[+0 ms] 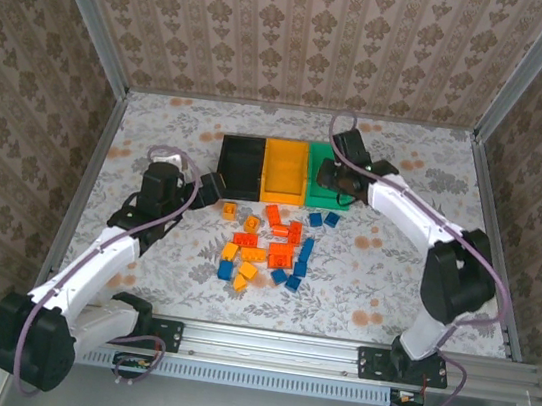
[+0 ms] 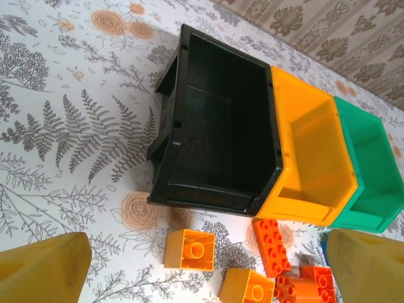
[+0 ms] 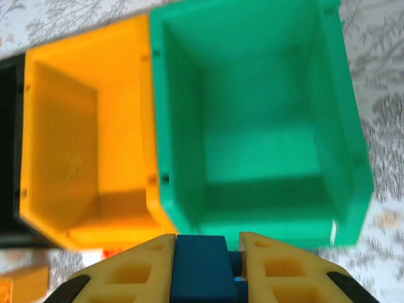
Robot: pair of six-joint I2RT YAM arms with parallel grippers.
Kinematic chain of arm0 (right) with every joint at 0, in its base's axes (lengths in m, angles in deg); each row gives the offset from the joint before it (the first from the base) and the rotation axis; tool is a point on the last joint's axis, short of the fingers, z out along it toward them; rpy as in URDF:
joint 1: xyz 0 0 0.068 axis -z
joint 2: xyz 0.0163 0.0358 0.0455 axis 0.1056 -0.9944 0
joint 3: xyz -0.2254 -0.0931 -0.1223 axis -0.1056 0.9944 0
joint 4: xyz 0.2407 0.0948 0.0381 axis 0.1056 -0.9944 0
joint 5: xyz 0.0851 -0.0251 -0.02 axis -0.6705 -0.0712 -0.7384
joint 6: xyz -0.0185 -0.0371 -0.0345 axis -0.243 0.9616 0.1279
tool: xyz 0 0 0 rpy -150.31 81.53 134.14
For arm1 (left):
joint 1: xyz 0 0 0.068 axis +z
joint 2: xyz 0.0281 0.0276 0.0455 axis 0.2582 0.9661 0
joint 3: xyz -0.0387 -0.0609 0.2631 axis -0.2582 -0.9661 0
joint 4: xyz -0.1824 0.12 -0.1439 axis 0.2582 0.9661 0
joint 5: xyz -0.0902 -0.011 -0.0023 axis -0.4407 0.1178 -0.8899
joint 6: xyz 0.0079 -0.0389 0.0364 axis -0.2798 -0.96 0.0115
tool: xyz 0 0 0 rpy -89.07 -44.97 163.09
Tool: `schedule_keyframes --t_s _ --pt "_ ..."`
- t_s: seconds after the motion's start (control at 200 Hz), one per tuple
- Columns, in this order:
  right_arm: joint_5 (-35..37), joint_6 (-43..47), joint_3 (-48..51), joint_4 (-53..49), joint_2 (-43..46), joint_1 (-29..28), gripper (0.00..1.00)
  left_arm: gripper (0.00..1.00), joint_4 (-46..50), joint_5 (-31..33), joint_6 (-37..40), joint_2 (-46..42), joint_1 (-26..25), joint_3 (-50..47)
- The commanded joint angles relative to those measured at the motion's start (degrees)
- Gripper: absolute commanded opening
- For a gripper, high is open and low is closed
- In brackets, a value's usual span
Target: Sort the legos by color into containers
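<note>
Three bins: the black bin (image 2: pixel 214 126), the yellow-orange bin (image 2: pixel 309 158) and the green bin (image 3: pixel 158 113) stand joined in one row at the far middle of the flower-patterned table (image 1: pixel 159 137), black on the left, green on the right.
My right gripper (image 3: pixel 205 243): clamped on a blue brick (image 3: pixel 201 265), which sits squarely between my two yellow fingers (image 3: pixel 136 271).
Where that brick is: in the air by the near wall of the green bin, whose open mouth spreads out just beyond my fingertips.
My left gripper (image 1: pixel 212 191): fingers spread wide and holding nothing, high over the table just left of the pile, in front of the black bin.
Between my left fingers: a yellow-orange brick (image 2: pixel 189 250) and a red-orange brick (image 2: pixel 271 246) lie on the cloth, just short of the black and yellow-orange bins.
Loose legos (image 1: pixel 270 248): a mixed scatter of yellow-orange, red-orange and blue pieces on the table in front of the bins, between my two arms; the blue ones (image 1: pixel 323 219) lie mostly on the right side.
</note>
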Motion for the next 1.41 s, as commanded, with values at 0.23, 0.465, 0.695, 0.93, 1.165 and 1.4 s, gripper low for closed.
schedule_keyframes --t_s 0.23,0.465,0.695,0.93,1.165,1.4 --pt "3.9 2.4 -14.5 -5.0 -15.5 2.9 0.41 0.92 5.9 1.0 4.3 3.0 -2.0 -0.7" --pt "1.6 2.5 -12.0 -1.6 -10.2 2.1 0.66 0.88 6.6 7.4 7.6 13.8 -9.2 3.1" --pt "-0.2 1.2 -2.3 2.2 -1.7 1.6 0.67 0.82 6.2 15.3 10.4 27.1 -13.8 9.4" --pt "-0.9 0.7 2.9 3.9 3.2 1.5 0.67 0.76 4.9 20.9 11.5 33.4 -14.7 12.2" --pt "0.3 0.8 3.9 3.6 5.4 1.7 0.67 0.61 3.8 19.1 10.4 35.8 -15.1 11.3" --pt "0.7 0.7 4.4 3.5 6.4 1.7 0.67 0.43 2.2 18.7 11.4 35.4 -15.1 10.3"
